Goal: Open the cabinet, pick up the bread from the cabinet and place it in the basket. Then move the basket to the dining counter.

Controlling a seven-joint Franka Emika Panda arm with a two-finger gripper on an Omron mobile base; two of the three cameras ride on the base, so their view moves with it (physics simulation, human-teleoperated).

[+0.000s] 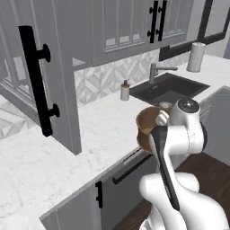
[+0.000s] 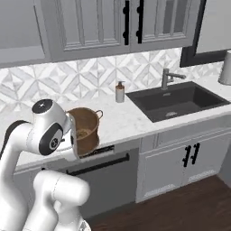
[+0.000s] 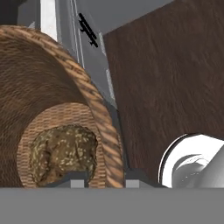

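Gripping the basket [image 3: 52, 109] rim, hand [image 3: 105, 177] beside the worktop [image 2: 122, 119] edge.

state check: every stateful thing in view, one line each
cabinet door: swung open
basket: lifted off the worktop, gripped at its rim
bread: lying in the basket's bottom
gripper: shut on the basket's rim
base cabinet doors: closed
faucet: no water running

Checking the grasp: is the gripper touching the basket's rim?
Touching. In the hand view the gripper straddles the basket rim, fingers pressed to the wicker wall.
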